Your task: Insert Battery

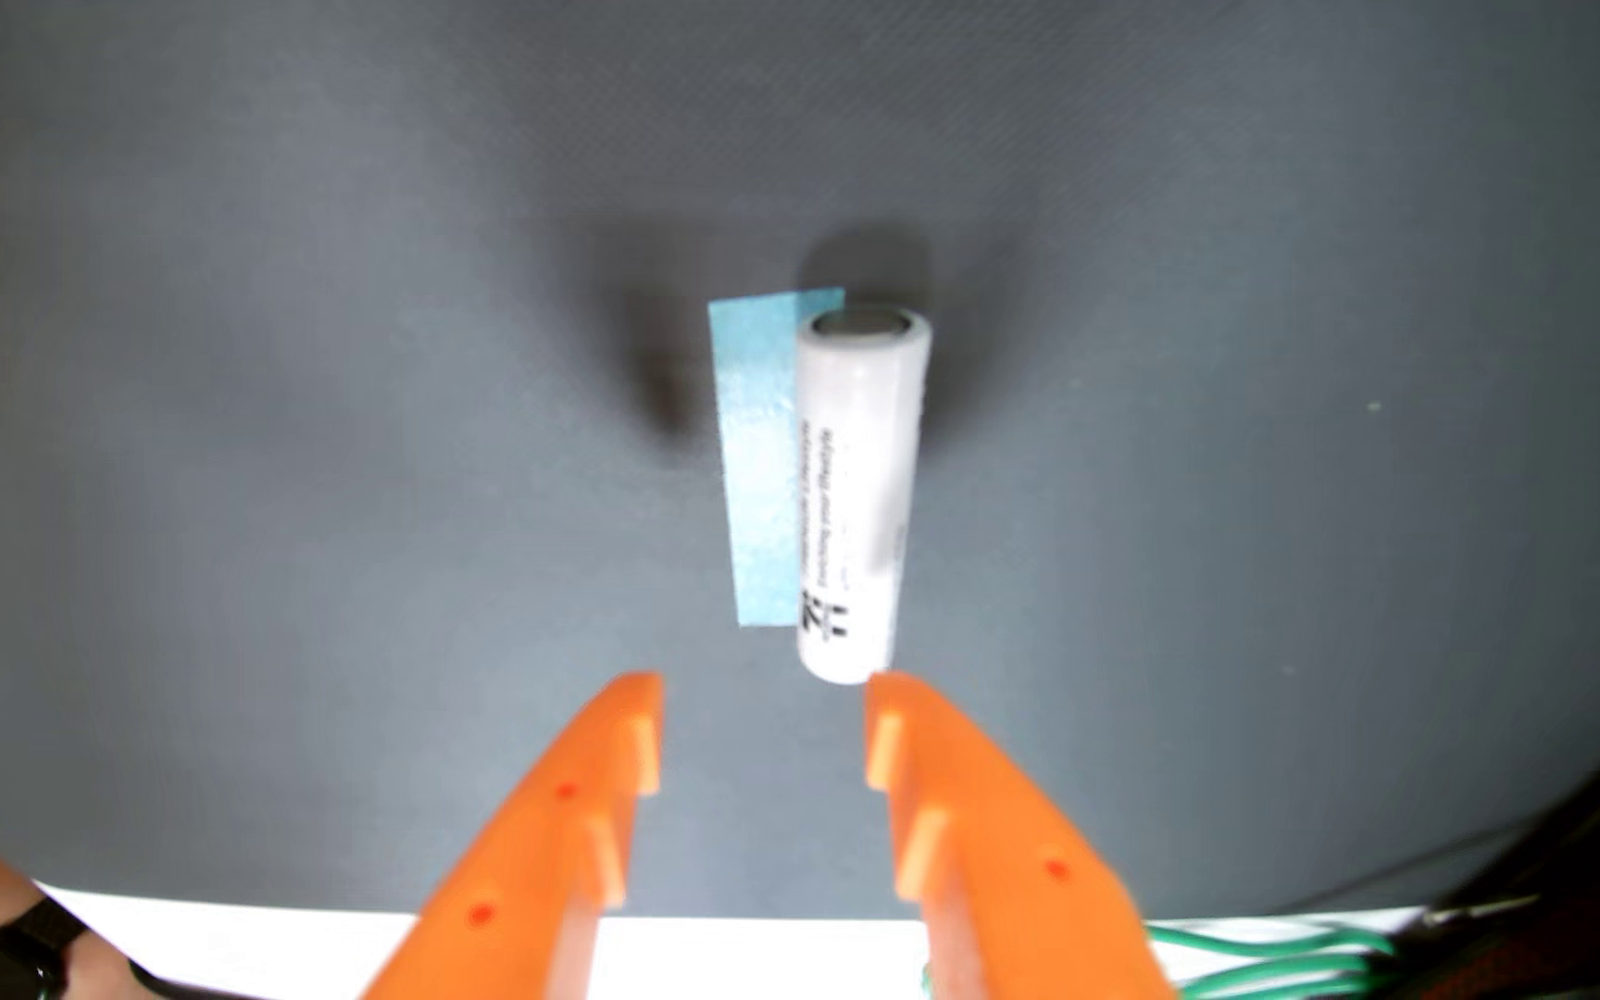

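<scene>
A white cylindrical battery with black print lies lengthwise on the dark grey mat, its metal end pointing away from me. It rests along the right edge of a light blue strip of tape. My orange gripper is open, entering from the bottom edge. Its fingertips sit just below the battery's near end, and the right fingertip is almost at that end. Nothing is between the fingers. No battery holder is in view.
The dark grey mat fills most of the view and ends at a white surface at the bottom. A person's wrist with a black watch is at the bottom left. Green wires and dark cables lie at the bottom right.
</scene>
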